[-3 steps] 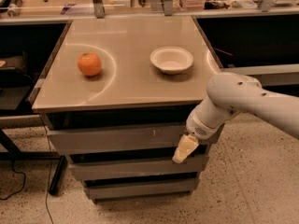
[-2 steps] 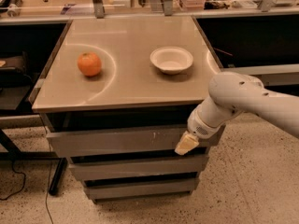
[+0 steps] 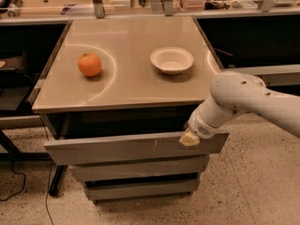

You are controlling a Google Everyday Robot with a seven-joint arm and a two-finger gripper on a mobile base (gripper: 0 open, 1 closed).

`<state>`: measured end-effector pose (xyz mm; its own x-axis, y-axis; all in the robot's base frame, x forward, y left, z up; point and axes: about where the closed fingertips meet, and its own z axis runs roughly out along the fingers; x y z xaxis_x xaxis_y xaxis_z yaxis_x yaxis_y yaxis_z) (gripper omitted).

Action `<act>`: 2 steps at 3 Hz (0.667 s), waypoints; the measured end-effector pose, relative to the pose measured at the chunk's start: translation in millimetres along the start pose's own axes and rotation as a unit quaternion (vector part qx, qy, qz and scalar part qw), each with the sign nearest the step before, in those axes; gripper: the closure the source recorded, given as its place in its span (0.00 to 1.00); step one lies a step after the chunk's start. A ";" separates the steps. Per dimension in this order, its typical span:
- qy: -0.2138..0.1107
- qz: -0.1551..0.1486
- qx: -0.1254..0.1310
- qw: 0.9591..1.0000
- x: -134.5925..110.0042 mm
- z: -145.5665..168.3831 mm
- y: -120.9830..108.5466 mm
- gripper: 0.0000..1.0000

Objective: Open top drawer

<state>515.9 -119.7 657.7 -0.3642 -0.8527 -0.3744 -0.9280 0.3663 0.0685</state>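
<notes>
The top drawer (image 3: 117,147) is the widest grey front under the tabletop, with small pale scratches right of centre. It stands pulled out toward me, with a dark gap behind its upper edge. My gripper (image 3: 189,138) comes in from the right on a white arm and sits at the drawer front's upper right edge, its pale tip touching the front. Two narrower grey drawer fronts (image 3: 140,170) lie below it, pushed in.
An orange (image 3: 89,64) and a white bowl (image 3: 171,60) sit on the beige tabletop (image 3: 126,83). A dark table leg and cables (image 3: 18,172) are at the left on the speckled floor. Shelves with clutter run along the back.
The drawer front has come out toward me and now sticks well past the lower drawers. My gripper has stayed at about the same height and is now at the drawer's upper right edge.
</notes>
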 end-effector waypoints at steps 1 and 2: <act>0.000 0.000 0.000 1.000 0.0 0.0 0.0 1.00; 0.000 0.000 0.000 1.000 -3.0 -8.2 0.5 1.00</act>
<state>515.9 -120.0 666.5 -0.3642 -0.8527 -0.3744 -0.9280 0.3663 0.0685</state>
